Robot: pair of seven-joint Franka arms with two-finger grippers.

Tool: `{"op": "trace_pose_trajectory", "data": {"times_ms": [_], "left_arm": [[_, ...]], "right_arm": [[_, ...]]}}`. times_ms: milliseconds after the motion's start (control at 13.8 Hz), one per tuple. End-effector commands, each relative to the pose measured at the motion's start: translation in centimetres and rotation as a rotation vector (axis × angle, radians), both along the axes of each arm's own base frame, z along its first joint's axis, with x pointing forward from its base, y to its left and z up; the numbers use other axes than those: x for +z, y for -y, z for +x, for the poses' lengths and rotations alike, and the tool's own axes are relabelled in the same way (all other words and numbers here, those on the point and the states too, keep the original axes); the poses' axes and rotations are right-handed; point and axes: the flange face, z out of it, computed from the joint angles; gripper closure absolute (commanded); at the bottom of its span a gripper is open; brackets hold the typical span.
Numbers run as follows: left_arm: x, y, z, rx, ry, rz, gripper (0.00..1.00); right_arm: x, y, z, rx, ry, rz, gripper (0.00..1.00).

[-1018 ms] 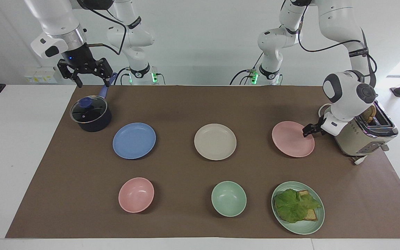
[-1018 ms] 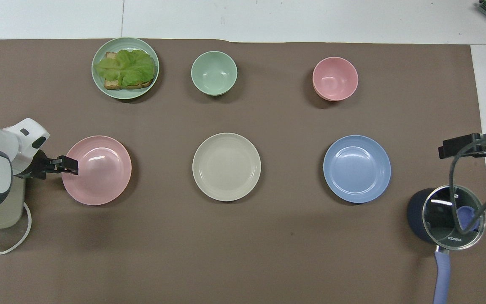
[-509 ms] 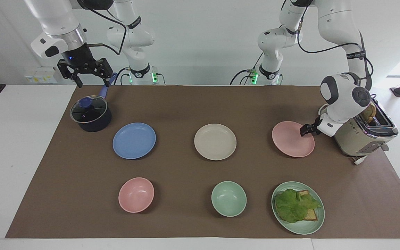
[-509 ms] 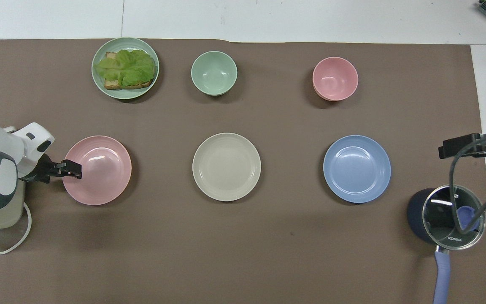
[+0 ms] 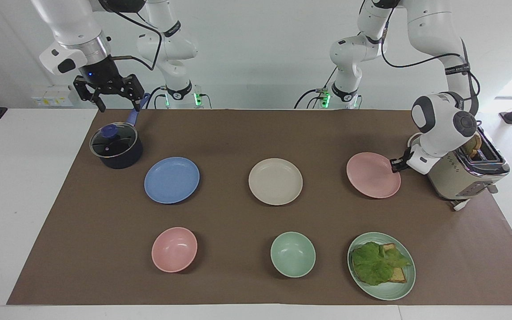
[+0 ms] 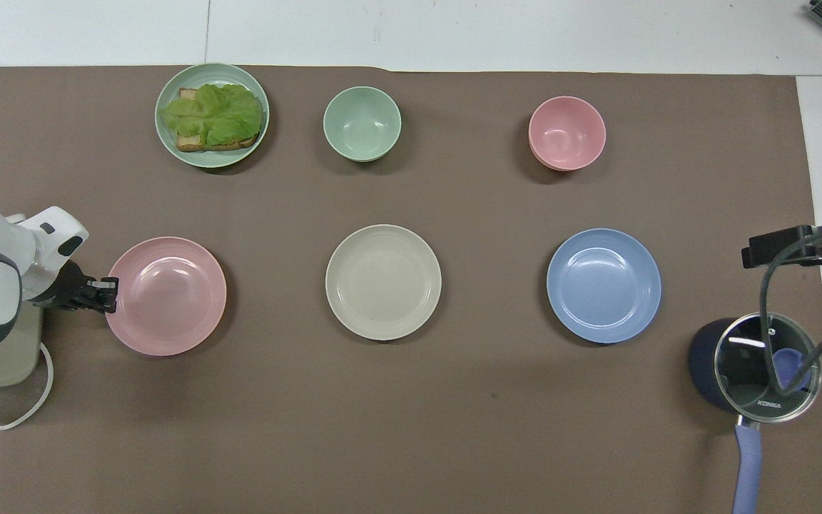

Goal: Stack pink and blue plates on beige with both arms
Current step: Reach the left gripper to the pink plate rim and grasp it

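The pink plate (image 5: 371,175) (image 6: 166,296) is at the left arm's end of the table, its edge toward the toaster raised slightly off the mat. My left gripper (image 5: 395,165) (image 6: 108,294) is shut on that edge of the rim. The beige plate (image 5: 275,181) (image 6: 383,282) lies flat at the middle of the mat. Toward the right arm's end rests the blue plate (image 5: 171,180) (image 6: 604,285). My right gripper (image 5: 120,106) (image 6: 796,246) waits open in the air, holding nothing.
A dark pot with a glass lid (image 5: 116,146) stands beside the blue plate. A toaster (image 5: 467,173) sits just under the left arm. Farther from the robots lie a pink bowl (image 5: 174,249), a green bowl (image 5: 292,254) and a green plate with lettuce and toast (image 5: 381,265).
My left gripper came down a little and closed on the pink plate's rim; the plate's gripped edge came up slightly. The right arm stayed still.
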Motion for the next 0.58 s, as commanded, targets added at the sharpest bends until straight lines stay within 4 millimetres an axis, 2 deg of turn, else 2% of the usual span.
{"op": "trace_pose_trajectory", "data": {"times_ms": [0,145,291,364,509], "left_arm": [[4.9,0.2,1.1,0.002,-0.058,-0.025,1.0],[8.3,0.5,1.7,0.033,-0.066,-0.087,1.0],[10.8,0.7,1.3,0.067,-0.054,-0.154,1.0],[11.7,0.9,1.0,0.087,-0.041,-0.19,1.0],[11.8,1.7,0.9,0.11,-0.045,-0.208,1.0]], "right_arm": [[0.1,0.3,-0.8,0.015,-0.002,-0.003,0.0],[0.0,0.3,-0.7,0.015,-0.003,-0.003,0.0],[0.0,0.3,-0.7,0.015,-0.003,-0.003,0.0],[0.0,0.3,-0.7,0.015,-0.005,-0.003,0.0],[0.0,0.3,-0.7,0.015,-0.003,-0.003,0.0]]}}
